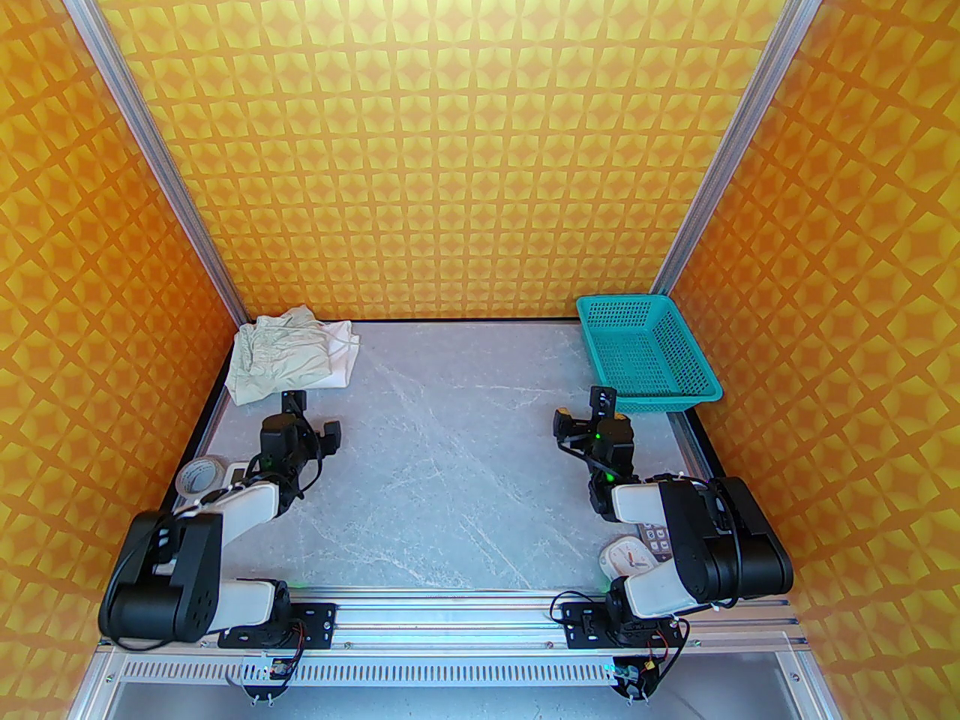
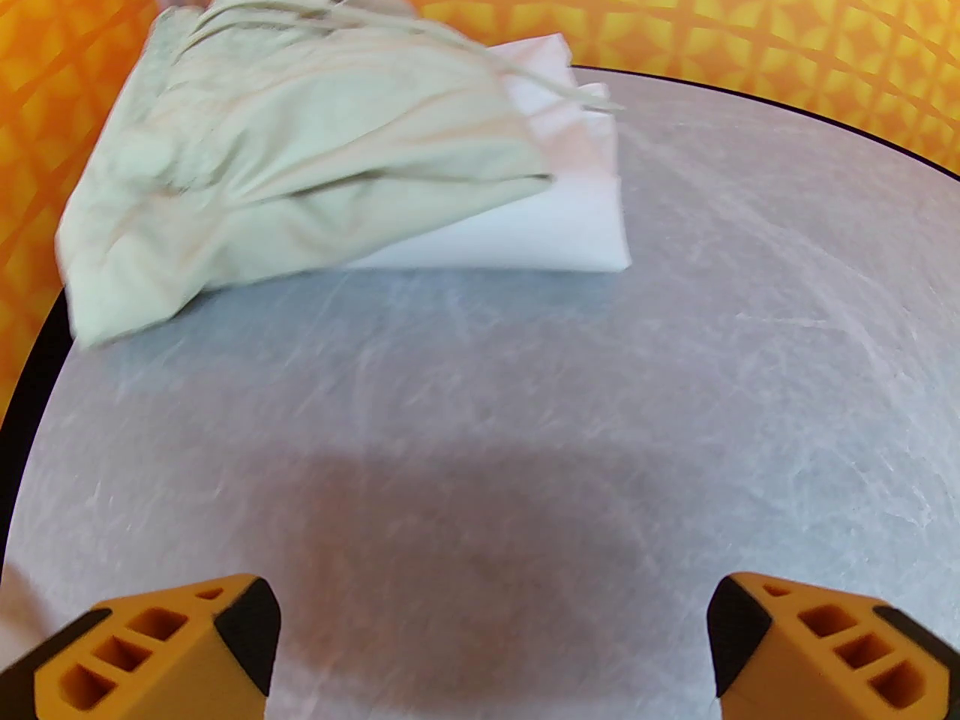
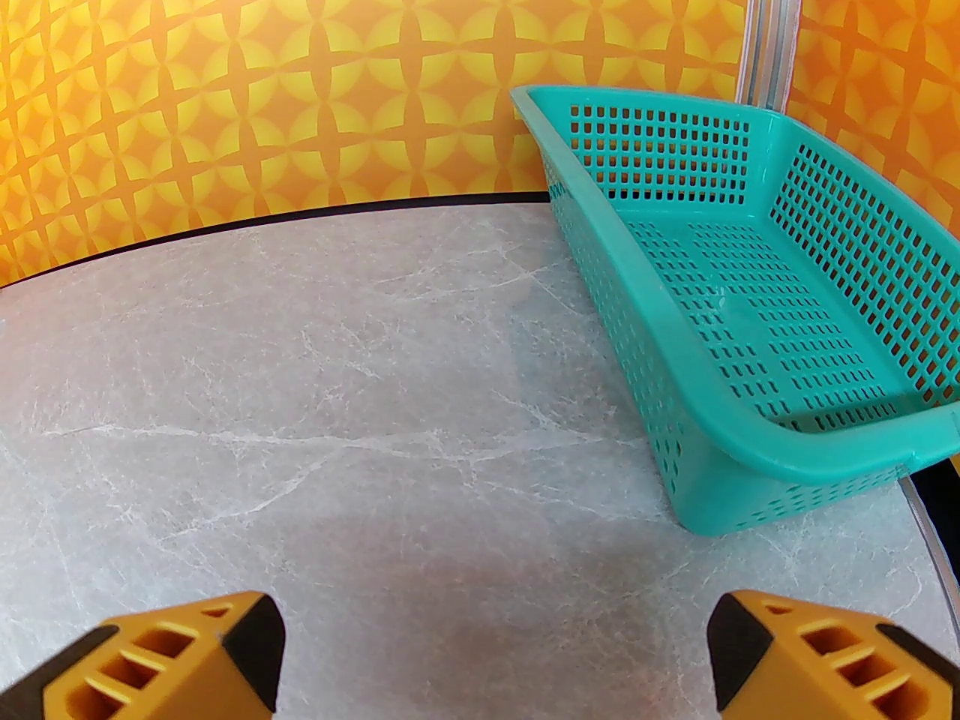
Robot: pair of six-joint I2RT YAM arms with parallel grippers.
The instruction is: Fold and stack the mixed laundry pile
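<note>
The laundry lies stacked at the table's far left corner: pale greenish-cream shorts (image 1: pixel 279 357) (image 2: pixel 285 169) on top of a folded white T-shirt (image 1: pixel 341 361) (image 2: pixel 555 229). The shorts' drawstrings trail over the shirt. My left gripper (image 1: pixel 311 418) (image 2: pixel 491 642) hovers a short way in front of the stack, open, with nothing between its fingers. On the right side my right gripper (image 1: pixel 585 411) (image 3: pixel 495 649) is open and empty too, over bare table just left of the basket.
A teal mesh basket (image 1: pixel 645 357) (image 3: pixel 720 432) stands empty at the far right corner. A roll of tape (image 1: pixel 196 475) lies by the left arm. A small white clock (image 1: pixel 626 556) and a calculator (image 1: pixel 658 538) lie under the right arm.
</note>
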